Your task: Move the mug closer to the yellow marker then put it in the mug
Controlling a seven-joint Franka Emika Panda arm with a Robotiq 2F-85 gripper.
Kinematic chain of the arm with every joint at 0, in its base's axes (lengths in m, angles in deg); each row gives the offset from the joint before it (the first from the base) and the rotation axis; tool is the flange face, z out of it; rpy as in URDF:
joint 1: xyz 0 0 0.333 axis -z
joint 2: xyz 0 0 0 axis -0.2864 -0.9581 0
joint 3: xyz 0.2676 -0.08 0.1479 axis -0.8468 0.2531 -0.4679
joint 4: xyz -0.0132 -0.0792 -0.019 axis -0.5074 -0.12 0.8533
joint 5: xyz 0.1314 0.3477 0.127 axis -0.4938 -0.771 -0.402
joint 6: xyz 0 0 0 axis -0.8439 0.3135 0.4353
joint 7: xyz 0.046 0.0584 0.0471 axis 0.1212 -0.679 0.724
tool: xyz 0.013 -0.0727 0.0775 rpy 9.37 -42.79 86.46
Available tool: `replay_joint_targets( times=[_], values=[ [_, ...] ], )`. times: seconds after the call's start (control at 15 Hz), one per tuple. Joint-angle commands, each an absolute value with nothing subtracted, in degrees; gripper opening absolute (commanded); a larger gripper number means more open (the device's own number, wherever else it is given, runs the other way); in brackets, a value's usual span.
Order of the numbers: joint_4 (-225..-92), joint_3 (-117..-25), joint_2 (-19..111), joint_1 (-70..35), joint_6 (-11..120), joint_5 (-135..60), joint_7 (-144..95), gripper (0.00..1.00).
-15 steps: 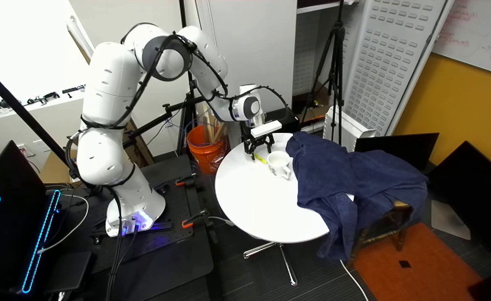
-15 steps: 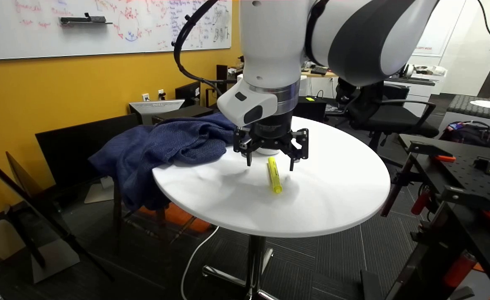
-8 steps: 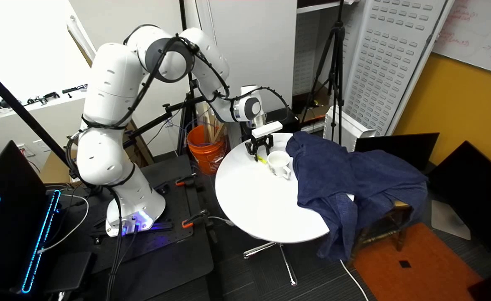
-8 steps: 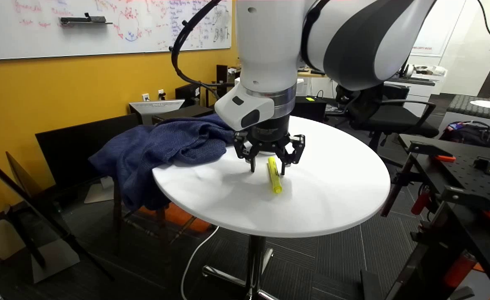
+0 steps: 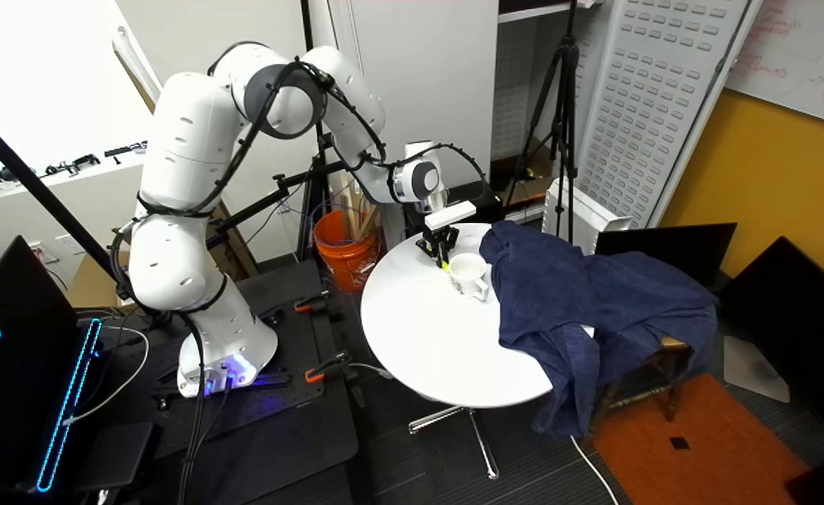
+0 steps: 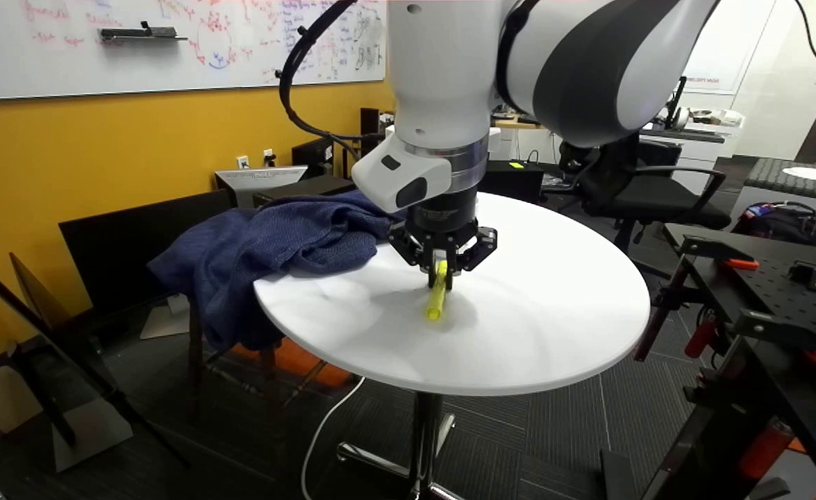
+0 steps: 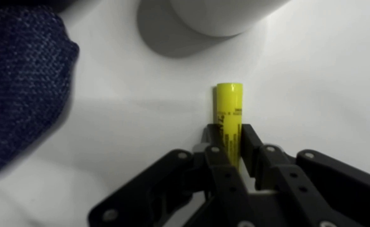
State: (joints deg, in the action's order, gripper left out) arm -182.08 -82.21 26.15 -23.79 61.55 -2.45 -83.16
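Note:
The yellow marker (image 7: 229,97) lies between the fingers of my gripper (image 7: 230,126), which is shut on it, one pad against each side. Its printed barrel and one end stick out ahead of the fingertips in the wrist view. In an exterior view the marker (image 6: 436,303) slants down in front of the gripper (image 6: 440,283), low over the table; whether it touches the surface I cannot tell. The whitish mug (image 5: 463,282) stands upright just beyond the marker's end, handle turned away from the gripper. At the top of the wrist view only the mug's lower part (image 7: 225,17) shows.
The round white table (image 5: 419,344) carries everything. A dark blue cloth (image 5: 552,287) is draped over its edge close beside the mug, and also appears at the left of the wrist view as blue cloth (image 7: 21,85). An orange bucket (image 5: 347,252) stands on the floor behind.
My gripper's fingers have come together from wide apart and now clasp the marker. The marker has turned slightly, its near end swinging left in an exterior view. The mug has stayed put.

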Motion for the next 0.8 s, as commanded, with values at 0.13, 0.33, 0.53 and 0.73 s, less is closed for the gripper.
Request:
replay_joint_targets(
  times=[0.13,0.33,0.53,0.73],
  values=[
    [-181.63,-82.25,26.96,-24.05,61.08,-2.94,-82.76,0.05],
    [-182.32,-82.08,28.31,-24.57,60.77,-3.37,-80.39,0.05],
    [-183.07,-81.90,29.95,-24.78,60.57,-3.70,-77.50,0.05],
    [-183.81,-81.55,31.96,-25.24,60.27,-3.00,-74.36,0.05]
  ],
)
